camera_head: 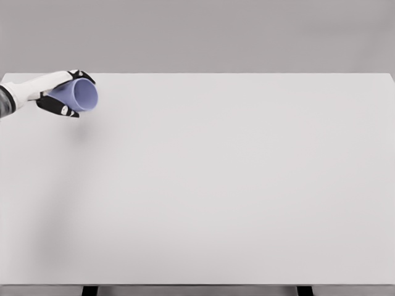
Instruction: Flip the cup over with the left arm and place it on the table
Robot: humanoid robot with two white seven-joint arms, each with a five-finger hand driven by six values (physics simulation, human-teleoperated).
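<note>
A pale lavender cup (81, 95) is held on its side above the far left of the white table (234, 185), its open mouth facing right and toward me. My left hand (62, 92) is shut on it, with black-tipped fingers wrapped above and below the cup's body. The white left forearm comes in from the left edge. The cup appears lifted off the tabletop, with a faint shadow below it. The right arm is out of sight.
The table's far edge runs just behind the hand, and its left edge lies close to the forearm. Two dark table legs (90, 290) show under the front edge.
</note>
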